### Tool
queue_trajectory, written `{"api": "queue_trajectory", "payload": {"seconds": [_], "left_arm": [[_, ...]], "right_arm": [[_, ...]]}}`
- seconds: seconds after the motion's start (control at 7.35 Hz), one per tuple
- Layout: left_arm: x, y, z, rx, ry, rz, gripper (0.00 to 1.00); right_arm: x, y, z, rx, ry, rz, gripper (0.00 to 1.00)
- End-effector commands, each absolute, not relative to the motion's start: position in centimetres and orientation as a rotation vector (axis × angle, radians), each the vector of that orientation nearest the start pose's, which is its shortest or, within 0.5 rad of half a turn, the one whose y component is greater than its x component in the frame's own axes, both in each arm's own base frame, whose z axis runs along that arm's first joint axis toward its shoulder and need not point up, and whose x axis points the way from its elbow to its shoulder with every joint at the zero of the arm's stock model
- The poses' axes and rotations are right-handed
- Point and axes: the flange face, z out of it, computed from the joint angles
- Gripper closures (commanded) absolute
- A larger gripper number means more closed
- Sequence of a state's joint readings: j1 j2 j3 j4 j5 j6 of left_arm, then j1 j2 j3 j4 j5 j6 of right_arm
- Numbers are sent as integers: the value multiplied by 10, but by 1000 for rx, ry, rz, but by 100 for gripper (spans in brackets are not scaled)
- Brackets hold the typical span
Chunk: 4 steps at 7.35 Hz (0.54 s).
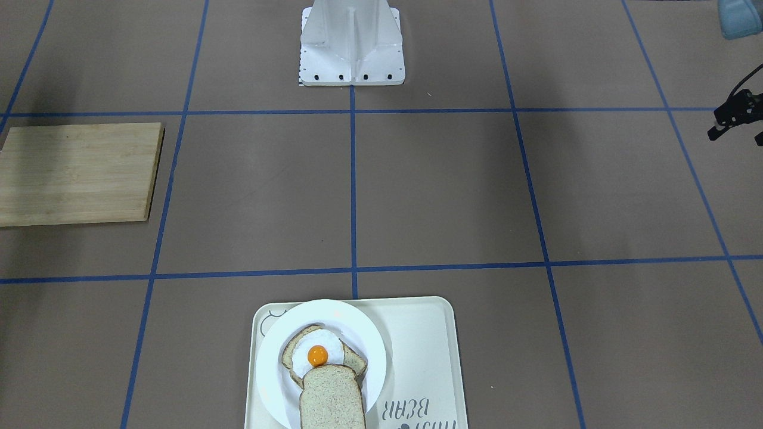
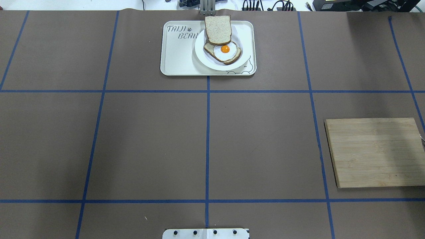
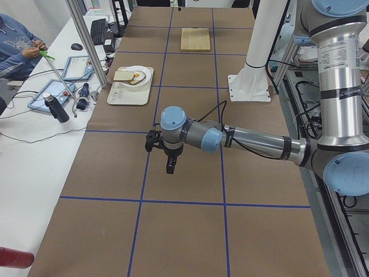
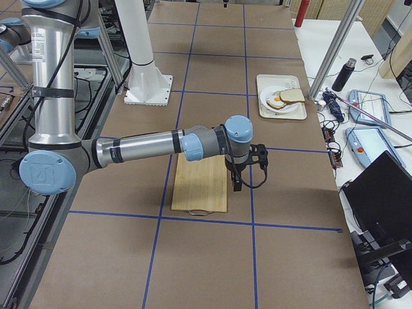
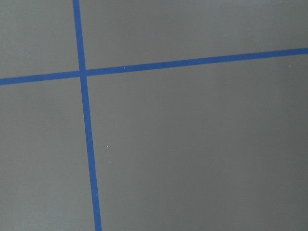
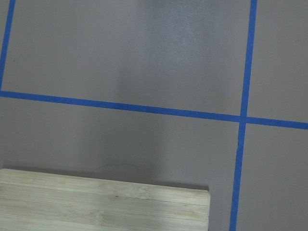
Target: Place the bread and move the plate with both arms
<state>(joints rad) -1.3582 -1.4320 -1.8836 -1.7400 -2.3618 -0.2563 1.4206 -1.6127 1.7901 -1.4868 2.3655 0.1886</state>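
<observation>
Two grippers, both well apart from the cream tray; left gripper hangs over bare table near a blue tape crossing; right gripper hangs over the edge of a wooden cutting board; spread of either pair of fingers: wide open; bread lies across the operators'-side rim of the plate, overlapping an egg-topped slice; plate sits in the tray's end toward the robot's right.
</observation>
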Motion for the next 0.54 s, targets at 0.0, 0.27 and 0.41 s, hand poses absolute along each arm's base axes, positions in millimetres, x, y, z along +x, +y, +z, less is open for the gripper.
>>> {"api": "queue_trajectory", "payload": {"seconds": [0.0, 0.27, 0.41], "left_arm": [[35, -460, 536, 162, 837, 105, 1], [36, -460, 534, 162, 843, 104, 1], [36, -459, 537, 157, 844, 103, 1]], "right_arm": [[-11, -487, 558, 113, -822, -68, 0], [-11, -487, 556, 117, -820, -67, 0], [-11, -487, 555, 119, -821, -65, 0]]}}
